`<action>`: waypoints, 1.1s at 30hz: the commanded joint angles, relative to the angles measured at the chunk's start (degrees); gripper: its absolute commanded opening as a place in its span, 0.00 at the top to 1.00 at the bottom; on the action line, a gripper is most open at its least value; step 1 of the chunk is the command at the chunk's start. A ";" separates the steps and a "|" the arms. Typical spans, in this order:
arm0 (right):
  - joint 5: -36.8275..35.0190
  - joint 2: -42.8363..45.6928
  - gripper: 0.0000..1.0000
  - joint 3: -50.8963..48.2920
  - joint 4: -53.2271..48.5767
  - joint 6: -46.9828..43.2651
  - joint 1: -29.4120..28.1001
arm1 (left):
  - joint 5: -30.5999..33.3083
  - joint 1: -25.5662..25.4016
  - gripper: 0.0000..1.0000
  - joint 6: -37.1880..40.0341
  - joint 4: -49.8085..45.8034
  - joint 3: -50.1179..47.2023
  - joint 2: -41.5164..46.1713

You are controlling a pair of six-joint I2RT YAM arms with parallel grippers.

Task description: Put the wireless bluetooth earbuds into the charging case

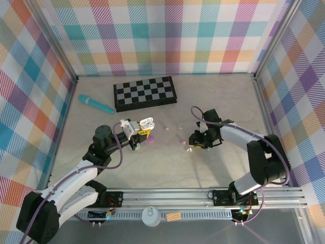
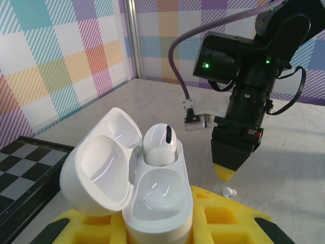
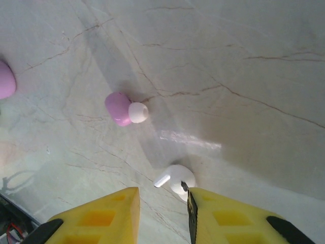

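Observation:
My left gripper (image 1: 138, 134) is shut on a white charging case (image 2: 158, 201), held upright with its lid (image 2: 99, 162) swung open. One white earbud (image 2: 161, 145) sits in the case's far socket; the near socket is bare. My right gripper (image 3: 162, 195) points down just above the table, jaws open with nothing between them. A loose white earbud (image 3: 175, 179) lies on the table just below the tip of its right finger (image 3: 228, 213). In the left wrist view this earbud (image 2: 229, 191) lies under the right gripper (image 2: 225, 173). A pink earbud (image 3: 122, 108) lies a little farther off.
A folded chessboard (image 1: 145, 93) lies at the back, with a teal pen-shaped object (image 1: 95, 103) to its left. Another pink bud (image 1: 164, 128) rests between the two grippers. Aluminium posts and checked walls close in the table; a rail (image 1: 203, 195) runs along the near edge.

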State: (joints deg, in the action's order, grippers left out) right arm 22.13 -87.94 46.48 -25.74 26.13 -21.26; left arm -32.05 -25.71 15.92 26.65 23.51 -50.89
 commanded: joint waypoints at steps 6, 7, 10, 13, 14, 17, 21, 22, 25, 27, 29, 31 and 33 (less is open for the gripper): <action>1.85 -3.40 0.69 -1.03 3.12 -2.53 0.78 | -1.33 0.49 0.98 0.56 0.42 1.85 0.34; 2.13 -3.71 0.69 -1.23 3.68 -2.64 0.78 | -1.28 0.50 0.98 0.56 0.42 1.88 0.19; 2.97 -4.74 0.69 -2.08 5.14 -2.59 0.78 | -1.38 0.49 0.98 0.54 0.49 1.92 0.19; 3.86 -5.13 0.70 -3.29 6.69 -2.43 0.78 | -1.41 0.49 0.98 0.51 0.48 1.89 0.04; 3.97 -5.17 0.70 -3.55 6.93 -2.41 0.82 | -1.45 0.49 0.98 0.56 0.43 1.90 0.02; 4.53 -4.68 0.70 -4.75 7.63 -1.98 0.83 | -1.46 0.50 0.98 0.49 0.46 1.89 -0.01; 6.07 -3.06 0.71 -6.59 9.44 -1.43 0.82 | -1.51 0.49 0.98 0.39 0.82 1.89 -0.35; 6.42 -2.81 0.71 -6.90 9.98 -1.22 0.83 | -1.64 0.50 0.98 0.26 1.08 1.83 -0.54; 6.40 -3.14 0.72 -7.18 10.86 -1.17 0.79 | -1.87 0.50 0.98 -0.03 1.85 1.86 -1.09; 6.75 -3.86 0.72 -7.02 11.09 -1.35 0.82 | -1.94 0.47 0.98 -0.15 2.05 1.89 -1.29; 7.40 -4.33 0.72 -7.02 11.50 -1.26 0.82 | -1.83 0.49 0.98 -0.12 2.01 1.89 -1.10; 8.09 -4.28 0.73 -7.06 11.72 -1.13 0.82 | -1.66 0.49 0.98 -0.10 1.67 1.82 -0.91; 8.44 -3.85 0.73 -7.19 11.53 -1.16 0.80 | -1.47 0.49 0.98 -0.10 1.51 1.63 -0.64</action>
State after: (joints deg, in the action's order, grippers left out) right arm 27.59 -91.05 40.29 -15.07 24.86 -20.01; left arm -32.47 -25.71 15.90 26.72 23.51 -52.16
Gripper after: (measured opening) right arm 0.274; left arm 0.222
